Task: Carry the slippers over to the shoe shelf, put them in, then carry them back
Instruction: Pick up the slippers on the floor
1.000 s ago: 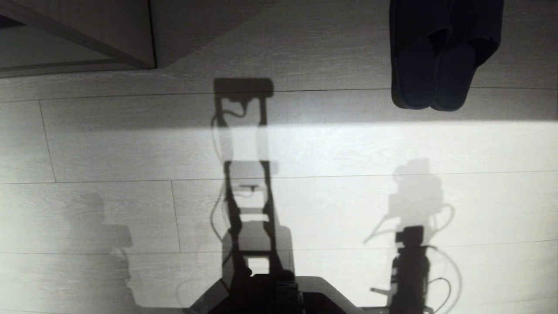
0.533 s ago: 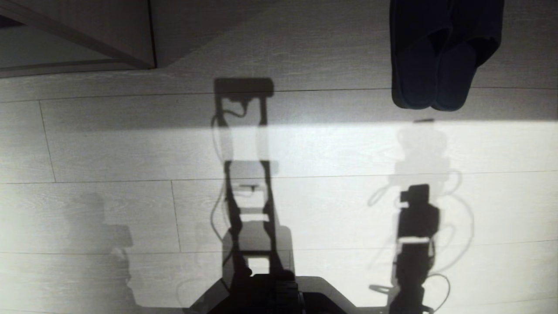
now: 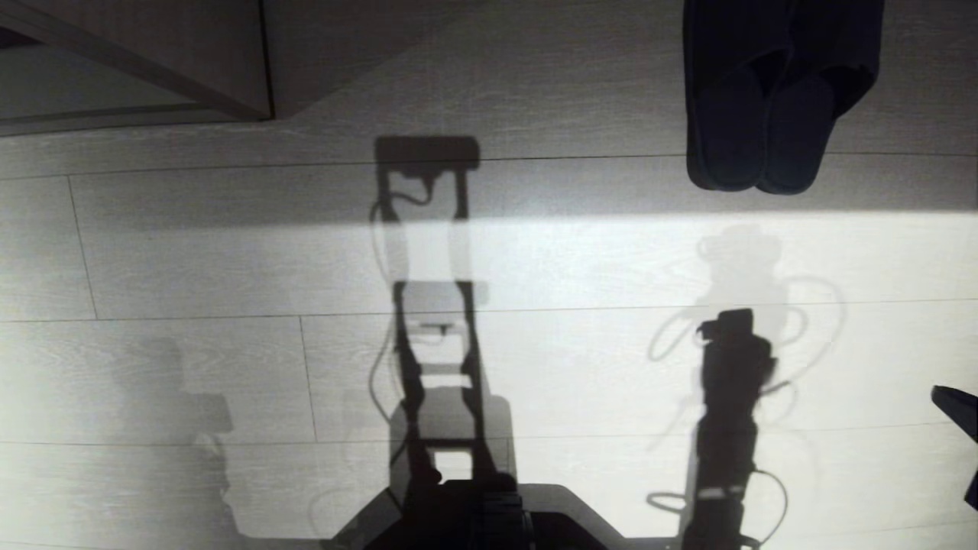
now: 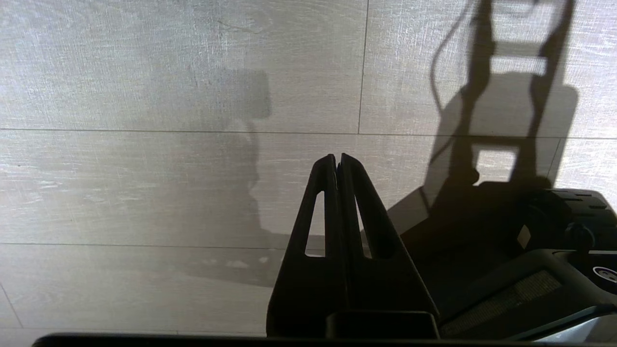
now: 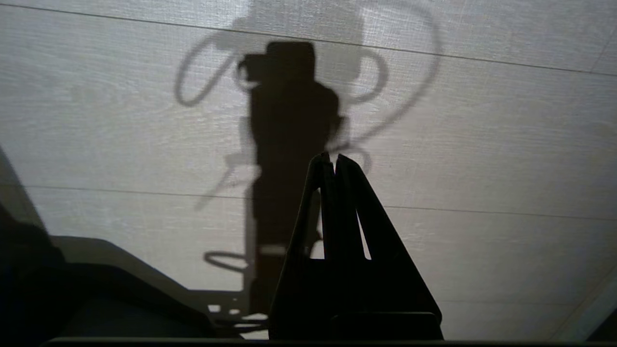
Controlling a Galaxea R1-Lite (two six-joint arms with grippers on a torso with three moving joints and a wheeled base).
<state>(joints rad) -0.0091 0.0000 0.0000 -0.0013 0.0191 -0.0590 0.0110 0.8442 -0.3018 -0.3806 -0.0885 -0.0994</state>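
Slippers (image 3: 772,99) sit side by side on the floor (image 3: 229,252), far ahead to my right, in a band of shadow, heels toward me. Nothing of mine touches them.

My right claw (image 5: 331,161) is pressed together, empty, over bare sunlit boards well short of the pair. Only a dark edge of that arm (image 3: 959,409) shows from my head.

My left claw (image 4: 336,161) is also together, empty, parked high beside my base (image 4: 540,250).

A pale wood unit (image 3: 191,53) stands at far left; I cannot tell whether it is the shelf.

Judgement: nothing picked up yet. The pickup, the carry, the placing and the return are all left.
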